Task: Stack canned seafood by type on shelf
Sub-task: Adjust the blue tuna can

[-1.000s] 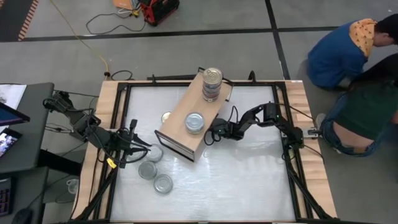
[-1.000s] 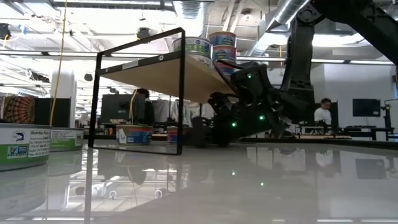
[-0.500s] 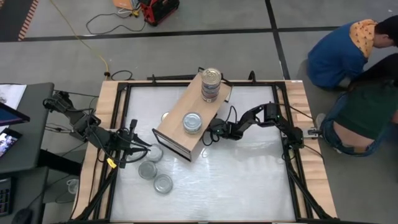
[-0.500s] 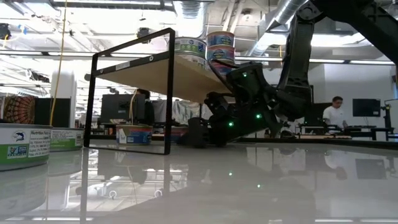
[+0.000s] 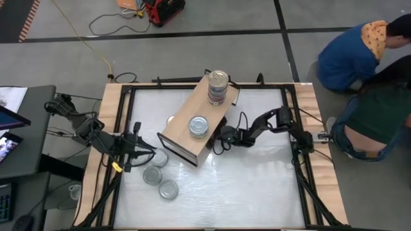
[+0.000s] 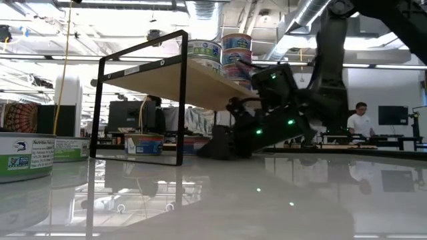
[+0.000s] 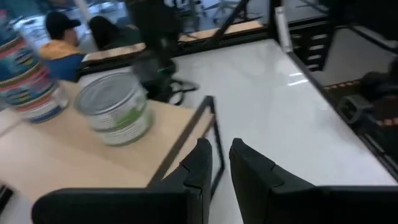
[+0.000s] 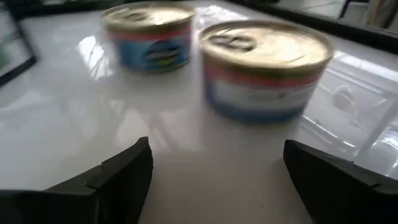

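Two-tin pickup in hand, by judgement. Finds the right gripper [image 5: 219, 138] low on the tabletop [image 5: 257, 186] at the right flank of the shelf [image 5: 182, 133], fingers spread wide and empty; faces a pair of gold-lidded tins [image 8: 264, 68] standing close together, seemingly beneath the shelf. Finds the left gripper [image 7: 221, 163] waiting left of the shelf's near corner, fingers almost pressed together, pinching nothing.

Recommended handling:
- centre on the nearer tin only; keep both fingers clear of its neighbour
- close across the side wall, below the lid rim, to avoid a slip
- lift level; withdraw well clear of the shelf's edge before raising
- set down squarely on the matching stack, lids aligned, without nudging it

Count as seen:
- two stacks on the shelf top: a gold-lidded stack [image 5: 218, 86] at the far end and a silver-lidded stack [image 5: 198, 126] near the middle; tins per stack cannot be told
- three loose silver-lidded tins [image 5: 152, 174] on the table, left and near
- one loose gold-lidded tin [image 5: 172, 120] just beside the shelf's far-left side
- two gold-lidded tins ahead of the right gripper
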